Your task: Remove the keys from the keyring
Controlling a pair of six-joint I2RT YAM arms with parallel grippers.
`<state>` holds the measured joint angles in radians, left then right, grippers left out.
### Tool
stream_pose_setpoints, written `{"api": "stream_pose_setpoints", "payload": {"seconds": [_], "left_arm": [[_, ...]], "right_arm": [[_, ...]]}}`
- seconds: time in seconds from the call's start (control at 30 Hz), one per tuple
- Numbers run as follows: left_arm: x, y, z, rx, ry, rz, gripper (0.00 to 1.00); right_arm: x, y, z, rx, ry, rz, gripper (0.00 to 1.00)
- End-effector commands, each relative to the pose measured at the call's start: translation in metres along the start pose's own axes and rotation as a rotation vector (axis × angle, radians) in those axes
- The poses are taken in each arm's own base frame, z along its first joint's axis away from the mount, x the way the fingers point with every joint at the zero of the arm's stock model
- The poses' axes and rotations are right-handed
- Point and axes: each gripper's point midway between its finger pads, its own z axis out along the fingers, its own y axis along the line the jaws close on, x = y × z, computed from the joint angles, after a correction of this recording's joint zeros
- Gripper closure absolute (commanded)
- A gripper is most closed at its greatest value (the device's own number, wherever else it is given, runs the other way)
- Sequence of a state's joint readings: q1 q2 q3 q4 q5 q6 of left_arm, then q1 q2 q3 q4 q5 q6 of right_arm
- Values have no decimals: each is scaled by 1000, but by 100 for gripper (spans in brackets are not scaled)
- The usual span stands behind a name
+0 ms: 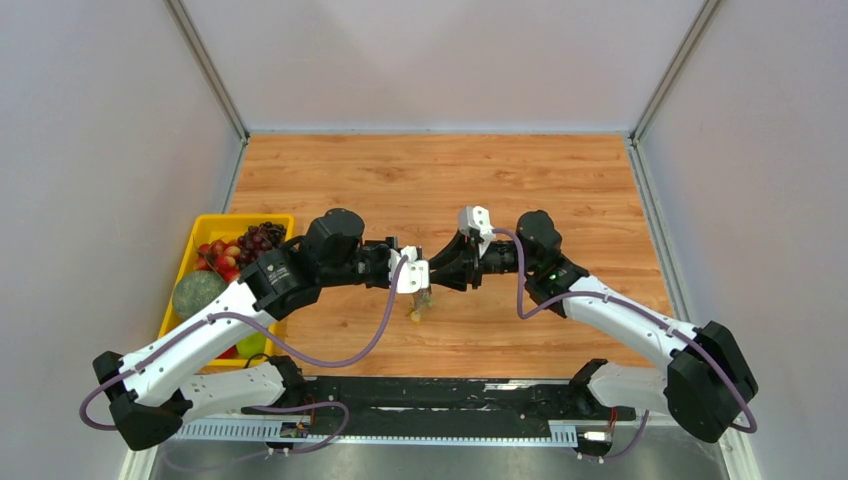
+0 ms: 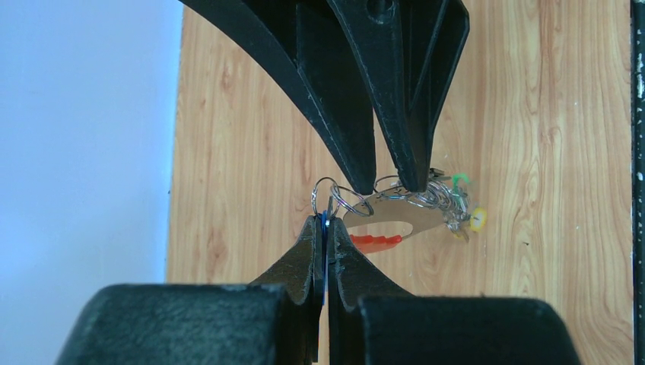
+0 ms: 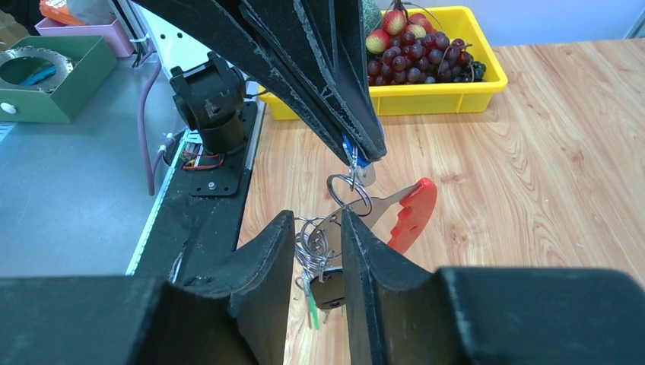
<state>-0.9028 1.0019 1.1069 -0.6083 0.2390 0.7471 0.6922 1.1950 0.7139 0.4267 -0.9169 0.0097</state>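
Observation:
My left gripper (image 2: 325, 222) is shut on a blue-headed key (image 2: 325, 220), which shows only as a thin blue edge between the pads. That key hangs on a small ring of the keyring (image 2: 395, 214), a silvery plate with a curved red clip (image 2: 376, 243). My right gripper (image 3: 318, 224) is partly open at the bundle of rings (image 3: 312, 242) at the plate's other end. A green key (image 2: 459, 181) and a yellow key (image 2: 478, 220) dangle there. In the top view both grippers meet above mid-table (image 1: 432, 280), with the keys (image 1: 417, 310) hanging below them.
A yellow bin (image 1: 215, 222) of fruit stands at the left edge of the table and also shows in the right wrist view (image 3: 456, 95). The black base rail (image 1: 440, 395) runs along the near edge. A green box (image 3: 46, 95) sits off the table.

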Motion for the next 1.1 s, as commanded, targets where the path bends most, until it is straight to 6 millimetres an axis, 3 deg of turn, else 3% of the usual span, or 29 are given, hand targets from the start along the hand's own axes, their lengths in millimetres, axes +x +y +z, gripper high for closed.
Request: {"api": "stream_pose_setpoints", "payload": {"seconds": [0.0, 0.37, 0.63, 1.07], "left_arm": [[-23, 11, -7, -43, -90, 42, 100], [-27, 6, -9, -24, -115, 58, 100], [-30, 3, -11, -12, -135, 71, 100], [-34, 3, -14, -19, -159, 86, 100]], "right_arm": [[-25, 2, -4, 7, -42, -88, 68], [-38, -16, -22, 87, -53, -104, 70], [-36, -23, -18, 40, -45, -108, 70], [-26, -5, -6, -125, -27, -85, 70]]}}
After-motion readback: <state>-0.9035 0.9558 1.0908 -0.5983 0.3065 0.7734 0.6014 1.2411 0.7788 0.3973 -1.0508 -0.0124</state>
